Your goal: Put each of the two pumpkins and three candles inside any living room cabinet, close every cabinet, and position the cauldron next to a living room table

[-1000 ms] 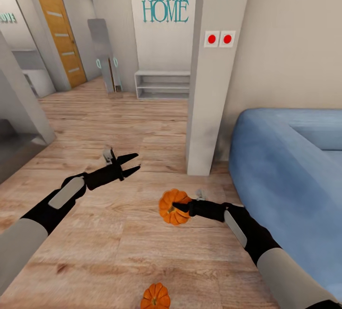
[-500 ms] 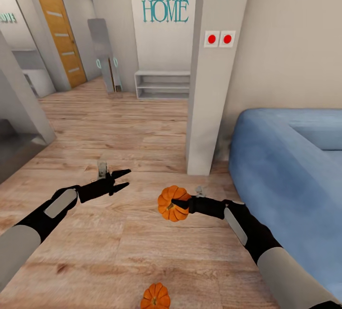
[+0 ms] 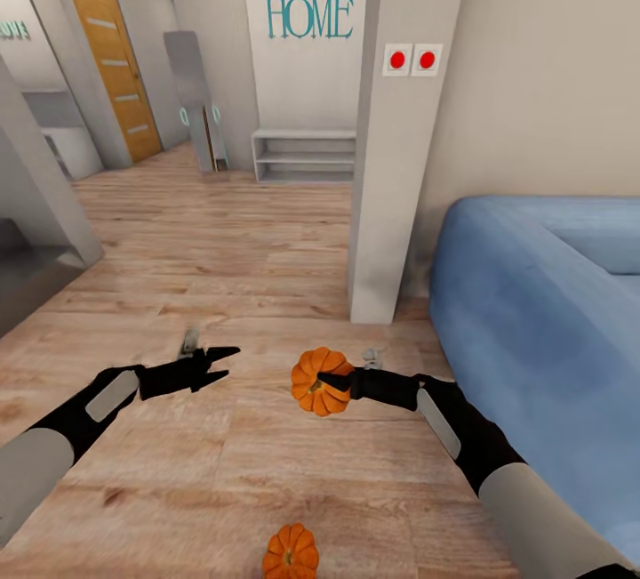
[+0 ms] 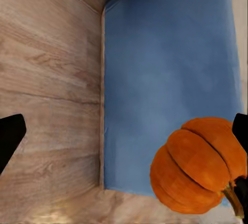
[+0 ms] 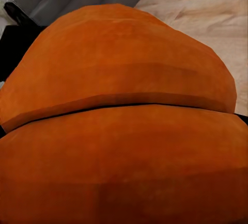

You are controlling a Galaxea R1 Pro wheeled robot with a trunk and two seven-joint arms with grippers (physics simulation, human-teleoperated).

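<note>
One orange ribbed pumpkin (image 3: 313,364) hangs above the wood floor with my right gripper (image 3: 331,381) shut on it. Its orange skin (image 5: 124,121) sits close against the right wrist camera. A second pumpkin (image 3: 291,552) rests on the floor at the near edge of the head view. My left gripper (image 3: 224,363) is open and holds nothing, a short way left of the held pumpkin. In the left wrist view, that pumpkin (image 4: 199,164) appears between the open fingertips (image 4: 10,139), in front of the sofa. Cabinet, candles, cauldron and table are out of view.
A blue sofa (image 3: 542,312) fills the right side. A grey pillar (image 3: 387,134) with two red buttons stands just beyond the held pumpkin. Farther back are a low white shelf (image 3: 302,156), a "Welcome HOME" wall and an orange door (image 3: 111,63). Open wood floor stretches left.
My left arm has dropped lower and drawn back toward me, its fingers still about as wide open. The right gripper and its pumpkin have hardly moved. The view has tilted slightly.
</note>
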